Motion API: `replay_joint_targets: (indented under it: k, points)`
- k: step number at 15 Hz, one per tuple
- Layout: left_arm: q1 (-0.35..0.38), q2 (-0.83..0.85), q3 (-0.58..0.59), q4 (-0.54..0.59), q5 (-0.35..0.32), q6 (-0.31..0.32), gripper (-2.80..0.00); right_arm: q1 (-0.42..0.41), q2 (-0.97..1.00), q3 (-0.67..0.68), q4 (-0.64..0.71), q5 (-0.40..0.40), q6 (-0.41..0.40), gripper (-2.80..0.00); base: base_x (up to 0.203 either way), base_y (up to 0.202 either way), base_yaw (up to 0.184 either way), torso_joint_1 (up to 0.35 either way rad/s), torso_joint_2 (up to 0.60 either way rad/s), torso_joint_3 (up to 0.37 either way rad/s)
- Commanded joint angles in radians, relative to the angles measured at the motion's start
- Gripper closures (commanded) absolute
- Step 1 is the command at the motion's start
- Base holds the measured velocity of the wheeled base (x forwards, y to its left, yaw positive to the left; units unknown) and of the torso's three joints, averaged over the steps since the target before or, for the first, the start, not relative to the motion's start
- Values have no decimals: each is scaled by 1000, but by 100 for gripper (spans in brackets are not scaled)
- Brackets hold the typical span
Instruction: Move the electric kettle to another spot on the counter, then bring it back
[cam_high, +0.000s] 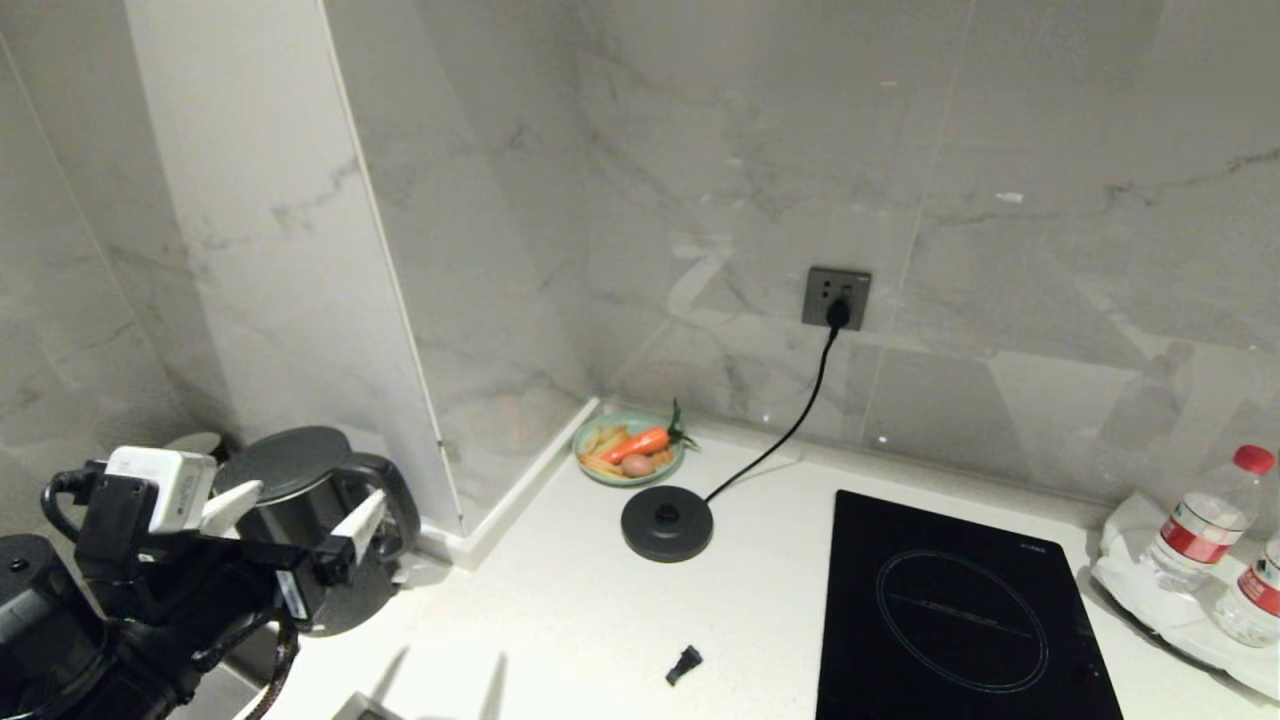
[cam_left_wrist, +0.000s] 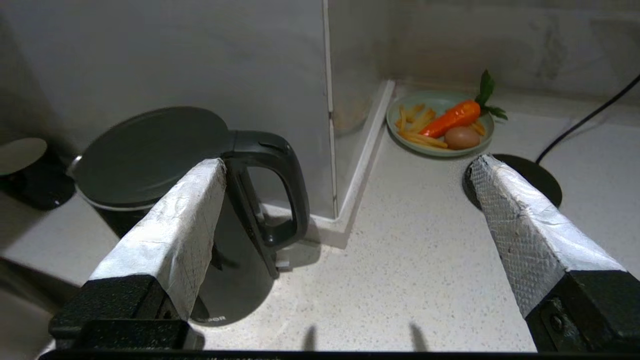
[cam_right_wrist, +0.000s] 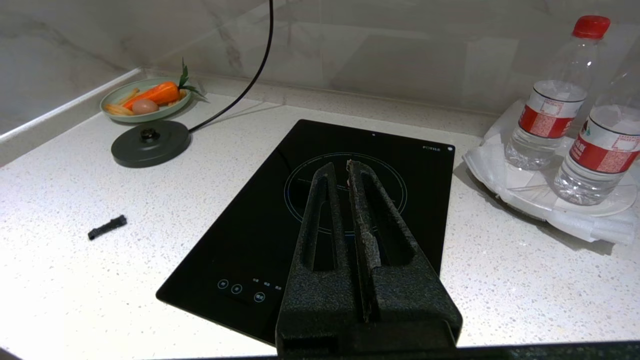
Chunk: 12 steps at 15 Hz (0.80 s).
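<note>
The electric kettle (cam_left_wrist: 150, 165) stands upright on the counter (cam_left_wrist: 410, 260) by the wall corner, off its base disc (cam_high: 667, 523). The left gripper (cam_left_wrist: 345, 185) hovers close, fingers spread wide and empty, probably just short of the handle (cam_left_wrist: 272, 190), which faces it.

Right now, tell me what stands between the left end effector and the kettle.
Nothing visible. The open left end effector is beside the electric kettle, one finger in front of its body by the handle.

One kettle (cam_high: 300, 500), one base disc (cam_high: 667, 523), two bottles (cam_high: 1205, 520).
</note>
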Motion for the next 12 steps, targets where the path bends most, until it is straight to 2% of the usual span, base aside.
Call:
replay_joint_targets:
  k: [1,2,4,6,7,8,9,11,12]
  points:
    - [-3,-142,-69,134,20,0,-280,0,0,0,0,0,-1,0,0,0,0,0,0,0]
    - [-10,-199,-112,237,35,0,0,0,0,0,0,0,1,0,0,0,0,0,0,0]
    - [-30,-330,-198,453,54,0,0,0,0,0,0,0,1,0,0,0,0,0,0,0]
    - [-44,-465,-314,786,61,0,0,0,0,0,0,0,1,0,0,0,0,0,0,0]
    - [-47,-518,-363,913,65,-1,0,0,0,0,0,0,1,0,0,0,0,0,0,0]
    - [-49,-569,-396,1003,75,-1,0,0,1,0,0,0,1,0,0,0,0,0,0,0]
    - [-50,-614,-415,1066,114,0,0,0,1,0,0,0,1,0,0,0,0,0,0,0]
    - [-47,-702,-428,1130,236,2,0,0,0,0,0,0,-1,0,0,0,0,0,0,0]
    - [-38,-759,-429,1161,269,3,0,0,0,0,0,0,1,0,0,0,0,0,0,0]
